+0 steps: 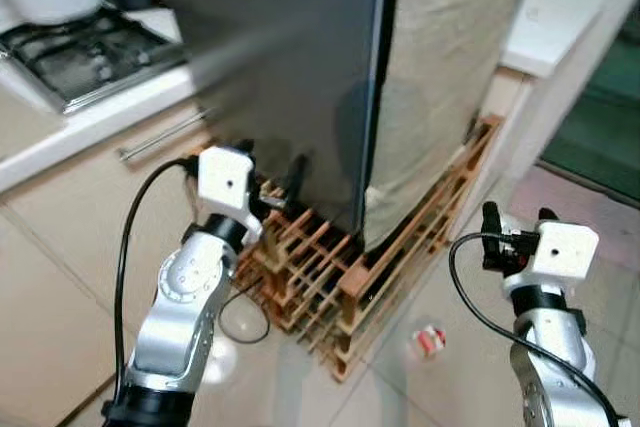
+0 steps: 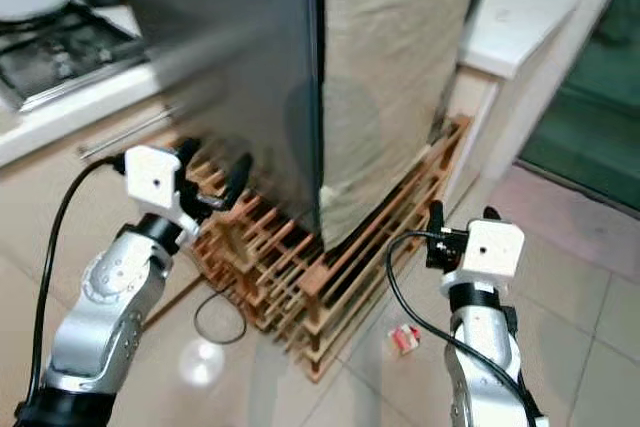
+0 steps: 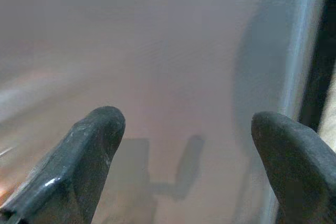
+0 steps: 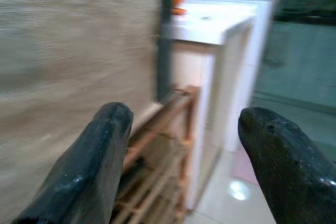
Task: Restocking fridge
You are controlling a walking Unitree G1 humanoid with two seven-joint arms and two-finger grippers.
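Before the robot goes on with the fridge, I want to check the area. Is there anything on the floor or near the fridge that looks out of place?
Yes. A small red and white packet lies loose on the floor tiles, beside the wooden rack under the fridge and to the left of the right gripper. It looks dropped. A black cable loop also lies on the floor by the rack.

Fridge [image 1: 280, 67] top cut off, stove [image 1: 85, 52] blurred, small floor item [image 1: 429, 340] unidentifiable

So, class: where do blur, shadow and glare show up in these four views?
Left eye view: fridge door smeared by blur, glare spot on the floor tiles. Left wrist view: open left gripper throws a soft shadow on the door. Right wrist view: right gripper open, cloth-covered side blurred.
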